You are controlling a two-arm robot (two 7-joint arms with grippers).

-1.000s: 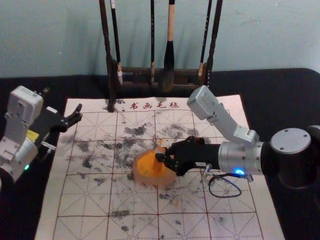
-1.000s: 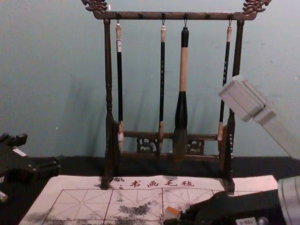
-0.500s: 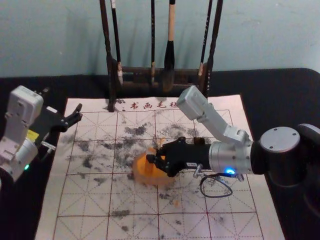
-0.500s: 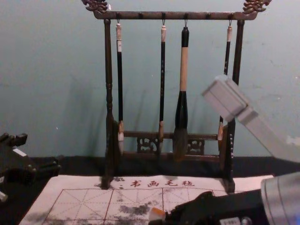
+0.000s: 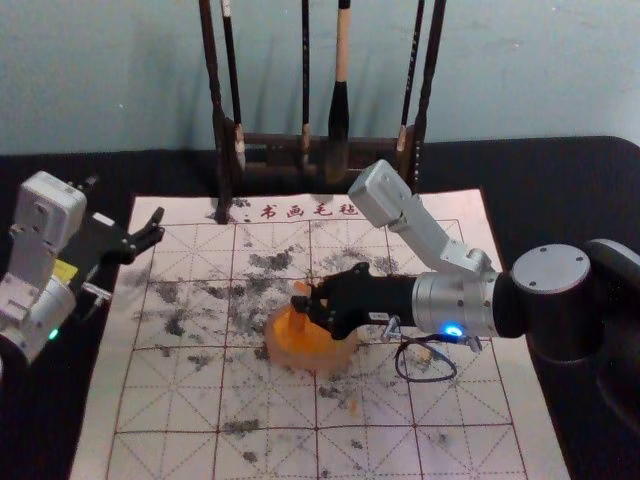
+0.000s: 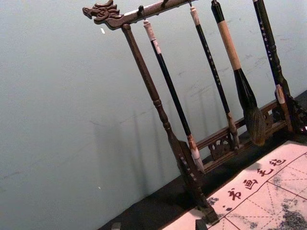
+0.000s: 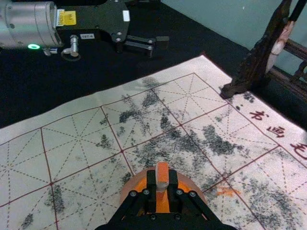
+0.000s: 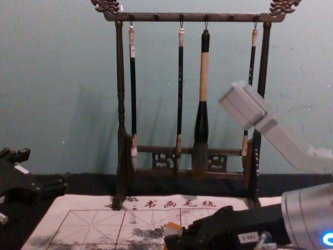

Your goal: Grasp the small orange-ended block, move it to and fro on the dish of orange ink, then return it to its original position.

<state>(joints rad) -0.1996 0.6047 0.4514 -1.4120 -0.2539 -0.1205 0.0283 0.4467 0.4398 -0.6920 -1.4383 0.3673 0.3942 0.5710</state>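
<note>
Block (image 5: 300, 288), squared, tight between right gripper's (image 5: 303, 303) narrowed jaws over round dish (image 5: 300, 360); left gripper (image 5: 155, 228), jaws wide, by mat's (image 5: 130, 400) left edge.

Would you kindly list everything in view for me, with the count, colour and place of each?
Block: one, orange and whitish, gripped over the dish.
Dish of ink: one, pinkish rim with orange ink, on the mat.
Mat: one, whitish with red grid, dark lettering and smudges, on the table.
Slim brushes: three, dark handles with pale tops, hanging from the rack.
Thick brush: one, black and tan, hanging among them.
Rack: one, dark brown, at the mat's far edge.
Table: one, black, under the mat.
Wall: one, blue-green, behind the rack.
Right gripper: one, black, closed on the block.
Left gripper: one, black, open beyond the mat's left edge.
</note>
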